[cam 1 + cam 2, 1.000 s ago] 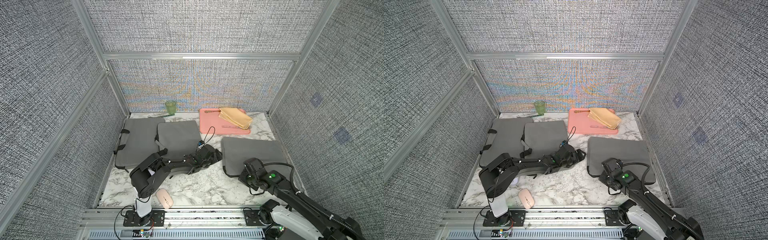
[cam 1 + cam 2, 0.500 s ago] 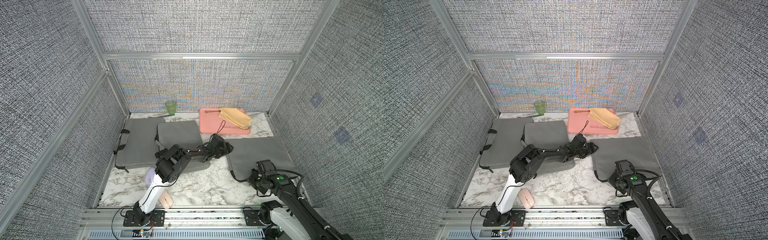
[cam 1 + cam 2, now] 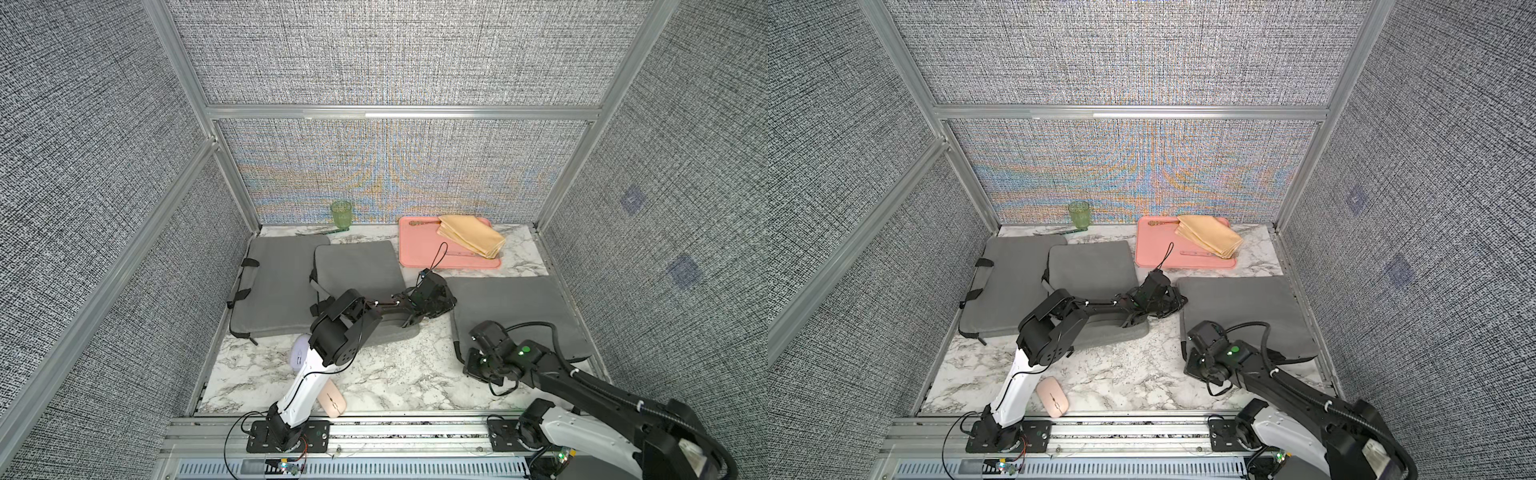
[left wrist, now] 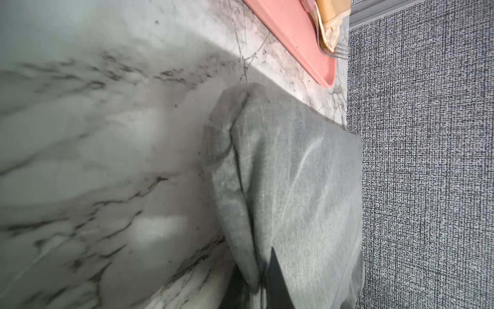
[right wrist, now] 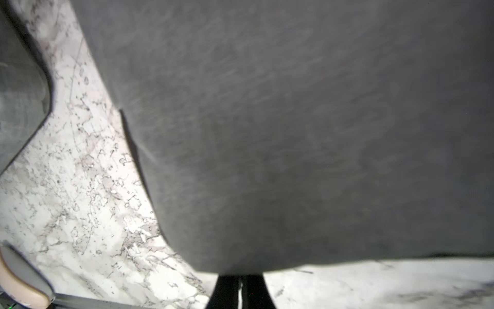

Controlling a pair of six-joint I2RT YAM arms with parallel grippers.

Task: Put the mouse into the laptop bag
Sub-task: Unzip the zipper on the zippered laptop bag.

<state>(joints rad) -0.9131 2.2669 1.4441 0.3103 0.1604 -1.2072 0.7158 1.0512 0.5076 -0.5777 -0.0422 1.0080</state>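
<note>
The pink mouse (image 3: 334, 401) (image 3: 1052, 397) lies at the table's front edge, beside my left arm's base and apart from both grippers. The grey laptop bag (image 3: 519, 311) (image 3: 1241, 307) lies flat at the right. My left gripper (image 3: 448, 300) (image 4: 263, 283) reaches across to the bag's far-left corner, and the left wrist view shows it shut on the edge of the bag's (image 4: 294, 174) top layer. My right gripper (image 3: 473, 366) (image 5: 240, 291) is at the near-left corner, its fingers shut on the bag's (image 5: 294, 120) rim.
Two more grey bags lie at the left: one with handles (image 3: 274, 286) and a smaller one (image 3: 357, 266) overlapping it. A pink tray (image 3: 428, 249) with a folded yellow cloth (image 3: 471, 241) and a green cup (image 3: 341, 215) stand at the back wall.
My left gripper swung right from the middle bag to the right bag's far-left corner and closed there. The right gripper, still shut, shifted along the bag's near edge and the bag slid slightly.
</note>
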